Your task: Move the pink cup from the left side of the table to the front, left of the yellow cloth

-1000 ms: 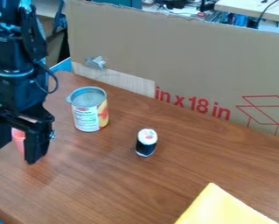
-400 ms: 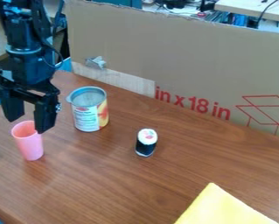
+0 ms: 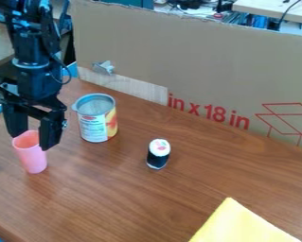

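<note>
Hanging wide apart and empty, the pincer [image 3: 33,141] is at the pink cup's [image 3: 33,158] rim.

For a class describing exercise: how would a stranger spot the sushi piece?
On the wooden table, look between the can and the yellow sheet. The sushi piece stands there: small, dark-sided, with a white, pink-marked top, unlike the taller can and pink cup.

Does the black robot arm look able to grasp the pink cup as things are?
Probably yes: the open gripper hangs at the rim of the pink cup, and the can stands aside, not between them.
</note>
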